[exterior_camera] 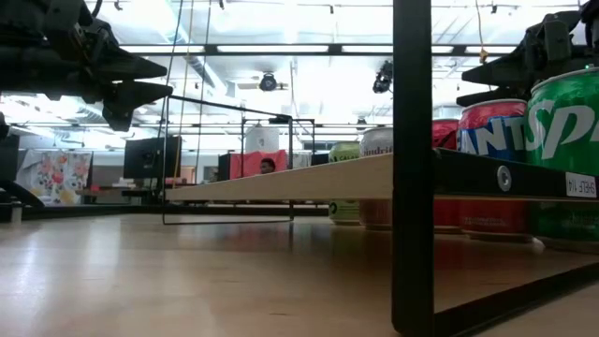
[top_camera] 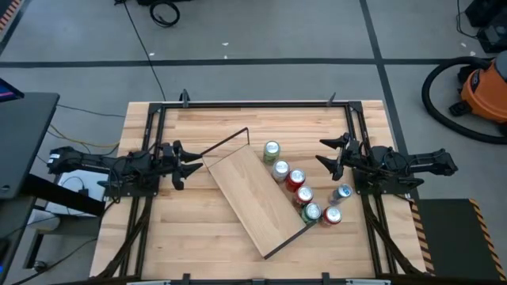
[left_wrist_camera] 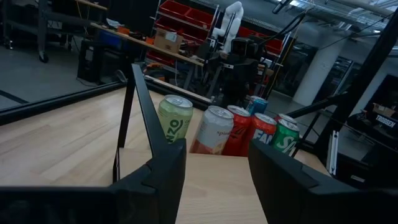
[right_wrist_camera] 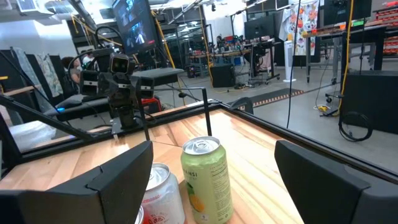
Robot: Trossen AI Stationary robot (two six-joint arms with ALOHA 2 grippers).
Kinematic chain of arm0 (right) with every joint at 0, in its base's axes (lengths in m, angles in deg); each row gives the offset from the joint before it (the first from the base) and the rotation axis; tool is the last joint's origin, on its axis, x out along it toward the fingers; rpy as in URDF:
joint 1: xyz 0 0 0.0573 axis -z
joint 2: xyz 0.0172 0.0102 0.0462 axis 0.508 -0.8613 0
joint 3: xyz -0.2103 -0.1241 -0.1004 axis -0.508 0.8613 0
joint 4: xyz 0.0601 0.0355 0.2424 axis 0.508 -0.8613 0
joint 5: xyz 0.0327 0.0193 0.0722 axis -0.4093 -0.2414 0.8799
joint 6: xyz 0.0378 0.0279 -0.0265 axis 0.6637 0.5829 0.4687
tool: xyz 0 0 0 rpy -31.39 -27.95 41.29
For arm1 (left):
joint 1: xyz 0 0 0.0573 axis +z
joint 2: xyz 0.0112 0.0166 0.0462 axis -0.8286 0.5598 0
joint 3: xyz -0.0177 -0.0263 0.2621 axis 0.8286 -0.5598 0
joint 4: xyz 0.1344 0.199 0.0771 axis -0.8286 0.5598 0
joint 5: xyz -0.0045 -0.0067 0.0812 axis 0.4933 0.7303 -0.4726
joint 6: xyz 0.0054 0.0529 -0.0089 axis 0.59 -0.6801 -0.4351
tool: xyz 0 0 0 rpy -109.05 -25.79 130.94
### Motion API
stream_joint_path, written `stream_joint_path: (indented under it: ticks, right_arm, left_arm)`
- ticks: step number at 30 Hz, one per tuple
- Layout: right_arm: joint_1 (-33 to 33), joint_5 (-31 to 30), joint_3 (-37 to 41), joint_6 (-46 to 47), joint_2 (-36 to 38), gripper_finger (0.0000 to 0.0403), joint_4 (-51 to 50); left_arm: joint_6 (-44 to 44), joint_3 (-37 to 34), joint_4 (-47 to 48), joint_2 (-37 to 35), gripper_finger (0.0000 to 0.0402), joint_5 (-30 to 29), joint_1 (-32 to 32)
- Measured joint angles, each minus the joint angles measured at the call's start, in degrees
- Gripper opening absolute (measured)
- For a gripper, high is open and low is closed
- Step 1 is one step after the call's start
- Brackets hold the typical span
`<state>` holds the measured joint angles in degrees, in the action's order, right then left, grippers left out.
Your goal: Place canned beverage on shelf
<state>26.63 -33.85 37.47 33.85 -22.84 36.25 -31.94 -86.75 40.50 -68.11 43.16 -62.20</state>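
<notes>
The shelf (top_camera: 257, 199), a long light-wood board with a thin dark wire frame, lies slantwise on the table's middle. Several cans stand in a row along its right side, from a light green can (top_camera: 272, 150) at the far end to a green one (top_camera: 311, 212) and a red one (top_camera: 332, 215) at the near end, with a blue can (top_camera: 342, 192) beside them. My left gripper (top_camera: 192, 164) is open, above the table just left of the shelf's far end. My right gripper (top_camera: 325, 152) is open, right of the light green can (right_wrist_camera: 207, 179).
The dark frame rails (top_camera: 253, 104) run along the table's far edge and down both sides. Bare tabletop lies at the near left (top_camera: 190, 237) and the far middle. A vacuum cleaner (top_camera: 475, 87) stands on the floor beyond the table's right.
</notes>
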Motion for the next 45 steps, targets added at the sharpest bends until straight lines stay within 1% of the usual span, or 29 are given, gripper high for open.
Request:
stream_joint_path:
  ticks: [19, 22, 28, 30, 34, 38, 39, 41, 43, 45]
  right_arm:
    - [0.0, 0.0, 0.0, 0.0, 0.0, 0.0348, 0.0]
    - [0.0, 0.0, 0.0, 0.0, 0.0, 0.0348, 0.0]
    - [0.0, 0.0, 0.0, 0.0, 0.0, 0.0348, 0.0]
    - [0.0, 0.0, 0.0, 0.0, 0.0, 0.0348, 0.0]
    - [0.0, 0.0, 0.0, 0.0, 0.0, 0.0348, 0.2]
    - [0.0, 0.0, 0.0, 0.1, 0.0, 0.0348, 0.6]
    - [0.0, 0.0, 0.0, 1.1, 0.0, 0.0348, 1.1]
    - [0.0, -0.5, 0.0, 6.7, 0.0, 0.0348, 1.8]
    - [0.0, -2.8, 0.0, 12.9, 0.0, 0.0348, 2.6]
    - [0.0, -4.7, 0.0, 16.6, 0.0, 0.0348, 2.4]
  left_arm:
    - [0.1, 0.0, -0.1, 0.0, 0.0183, 0.0, 0.0]
    - [0.2, 0.0, -2.9, 0.0, 0.0183, 0.0, 0.0]
    - [-0.1, 0.0, -16.4, -0.1, 0.0183, -1.0, 0.0]
    - [-0.5, 0.0, -17.6, 0.0, 0.0183, -1.0, 0.0]
    - [-4.4, 0.0, -17.7, 0.0, 0.0183, -1.0, 0.0]
    - [-4.9, 0.0, -17.7, 0.0, 0.0183, -1.1, 0.0]
    - [-4.9, 0.0, -17.7, 0.0, 0.0183, -1.1, 0.0]
    - [-4.6, 0.0, -16.9, 0.1, 0.0183, -1.1, 0.0]
    - [-3.2, 0.0, -16.2, 0.4, 0.0183, -1.1, 0.0]
    - [-1.5, 0.0, -16.2, 0.4, 0.0183, -1.1, 0.0]
